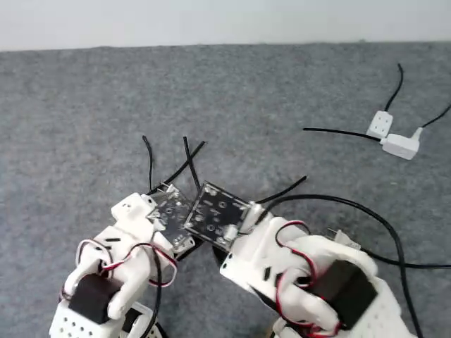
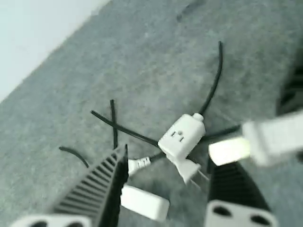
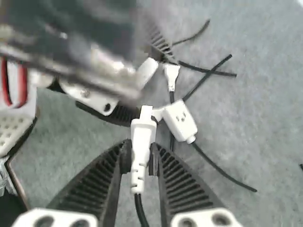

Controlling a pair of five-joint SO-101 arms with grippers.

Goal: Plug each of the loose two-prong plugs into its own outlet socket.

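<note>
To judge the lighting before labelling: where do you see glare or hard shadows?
High view: even light, only soft shadows on the grey mat. Left wrist view: the held plug glows, washed out. Right wrist view: no glare on it in the right gripper.

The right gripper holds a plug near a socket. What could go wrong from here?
1. The socket lies loose. The left gripper is open and not holding it, so a push from the plug in the right gripper may just slide it.
2. Both grippers sit very close and might collide.
3. The crossing cables could snag.
</note>
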